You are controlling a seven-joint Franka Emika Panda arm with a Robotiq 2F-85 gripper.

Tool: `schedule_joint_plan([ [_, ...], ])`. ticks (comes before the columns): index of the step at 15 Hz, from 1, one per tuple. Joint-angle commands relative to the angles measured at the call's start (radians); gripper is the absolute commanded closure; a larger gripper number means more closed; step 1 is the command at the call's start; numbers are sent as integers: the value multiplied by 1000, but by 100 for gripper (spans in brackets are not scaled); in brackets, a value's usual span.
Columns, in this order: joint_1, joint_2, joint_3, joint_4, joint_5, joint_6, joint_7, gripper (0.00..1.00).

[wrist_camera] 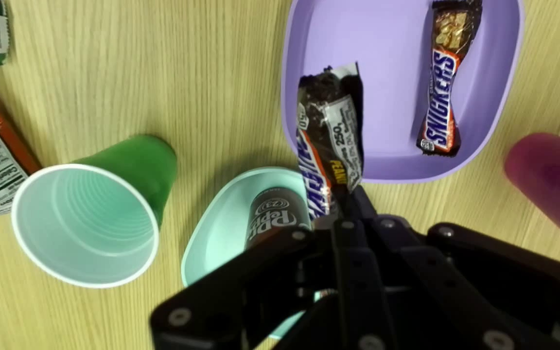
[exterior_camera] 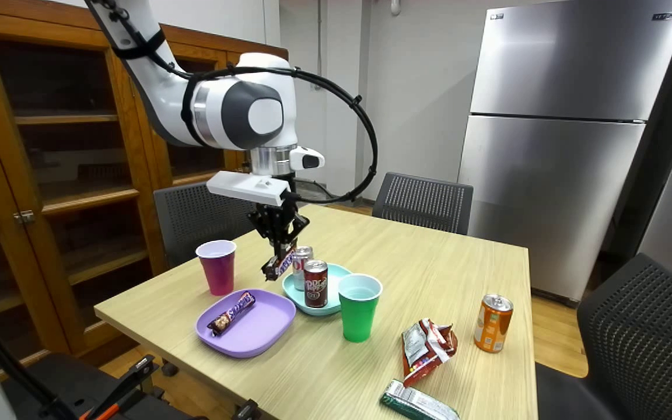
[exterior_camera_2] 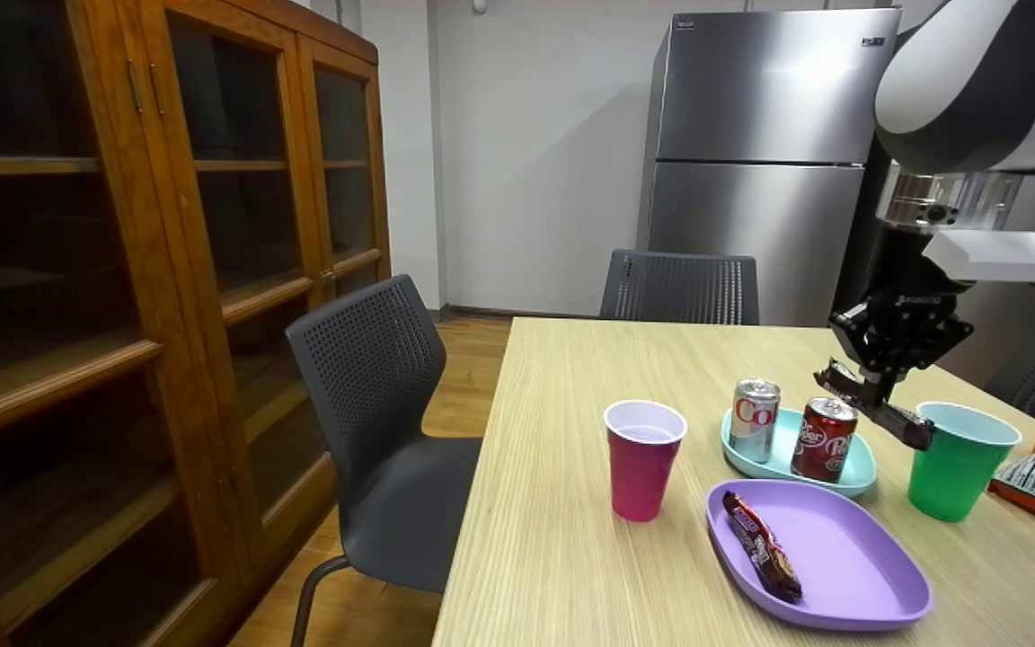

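Already, one Snickers bar lies in the purple plate; we see our end effector nearly closed, pinching a second candy bar above the tabletop, near the teal plate, not yet released.

A green cup stands near the jaws; well apart from them stand an orange can and a fridge.

Bright light filled both exterior views, where glare whitened the refrigerator and a faint diagonal shadow crossed the wall; the cabinet was dark inside, and in the wrist view the gripper was blurred
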State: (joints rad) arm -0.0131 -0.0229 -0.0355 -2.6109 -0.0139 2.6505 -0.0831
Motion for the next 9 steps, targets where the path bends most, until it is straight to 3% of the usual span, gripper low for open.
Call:
schedule_joint_plan([
  [1, 14, -41, 19, -60, 34, 23, -15, 100],
  [5, 37, -20, 36, -81, 88, 36, -8, 100],
  [9, 67, 17, 59, -75, 227, 59, -33, 100],
])
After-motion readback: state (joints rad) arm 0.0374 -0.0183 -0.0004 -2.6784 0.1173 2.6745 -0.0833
